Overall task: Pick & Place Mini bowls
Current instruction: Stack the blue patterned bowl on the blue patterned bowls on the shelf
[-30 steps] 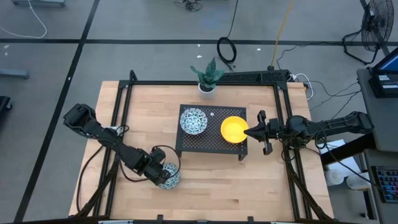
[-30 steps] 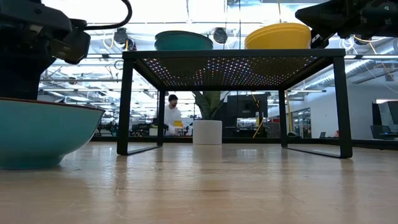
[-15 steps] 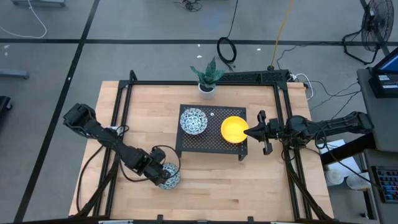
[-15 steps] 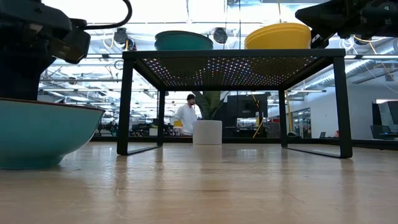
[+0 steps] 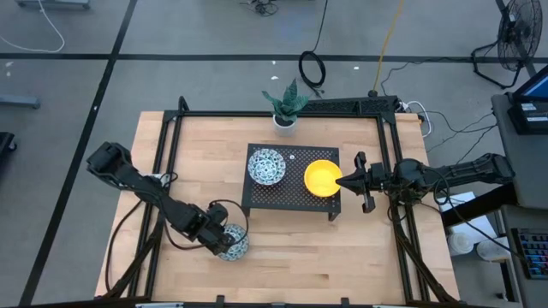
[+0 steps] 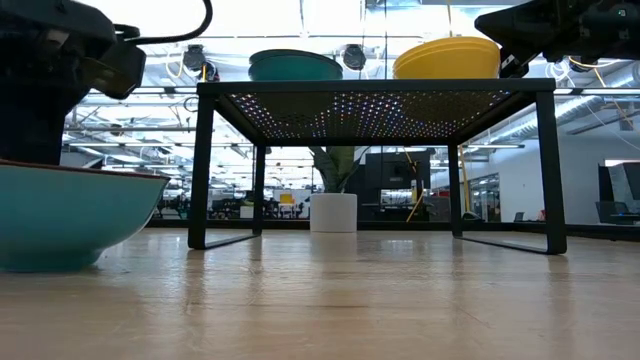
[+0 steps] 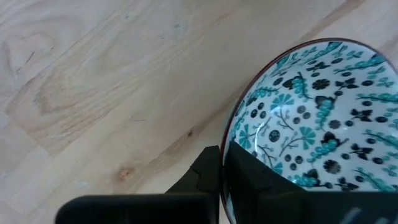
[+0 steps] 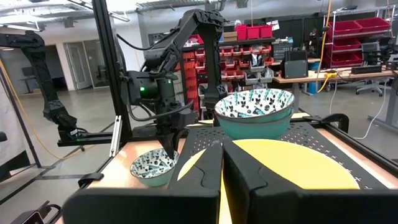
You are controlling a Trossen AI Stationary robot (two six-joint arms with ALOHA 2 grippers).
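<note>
Here, my left gripper (image 5: 229, 243) sits low in the lower left of the high view, its fingers (image 7: 249, 177) pinched over the rim of a patterned bowl (image 5: 233, 242) that rests on the wooden table (image 5: 300, 257). In the low view that bowl (image 6: 70, 215) fills the left edge, standing on the tabletop. My right gripper (image 5: 344, 180) reaches in from the right of the high view, its fingers (image 8: 249, 168) closed and empty at the near rim of the yellow bowl (image 5: 322, 178), which stands on the black perforated stand (image 5: 291, 195) at the centre. Beside it on the stand, to the left, sits a stack of patterned bowls (image 5: 266, 165). A potted plant (image 5: 285, 107) stands just above the stand, at the table's upper edge.
</note>
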